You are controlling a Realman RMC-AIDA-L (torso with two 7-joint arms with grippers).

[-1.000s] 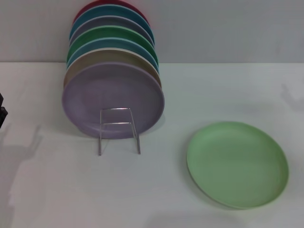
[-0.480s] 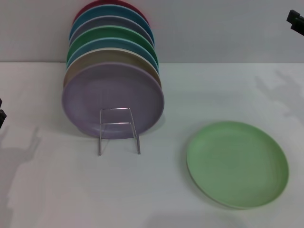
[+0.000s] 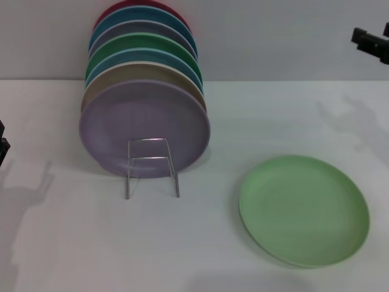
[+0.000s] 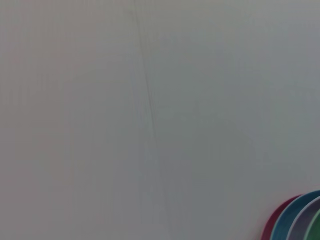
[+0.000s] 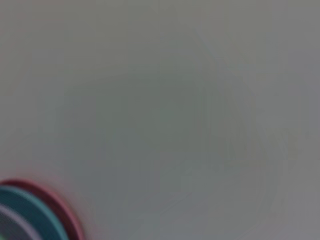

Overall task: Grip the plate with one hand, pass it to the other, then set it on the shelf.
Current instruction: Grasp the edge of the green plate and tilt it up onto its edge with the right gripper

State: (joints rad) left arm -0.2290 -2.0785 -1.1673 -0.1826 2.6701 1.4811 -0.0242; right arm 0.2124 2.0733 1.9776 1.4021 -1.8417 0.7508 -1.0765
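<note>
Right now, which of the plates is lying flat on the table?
The pale mint-green plate, alone on the robot's right; all the others stand on edge, stacked behind the wire rack.

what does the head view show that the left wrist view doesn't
Only the head view shows the pale green plate lying flat on the white table, the wire shelf with its lilac front plate, the right tool high at the right edge, and the left tool at the left edge.

Only the left wrist view shows a faint line running down the grey wall.

Both show the grey wall and the rims of the rearmost racked plates: red, then blue.
</note>
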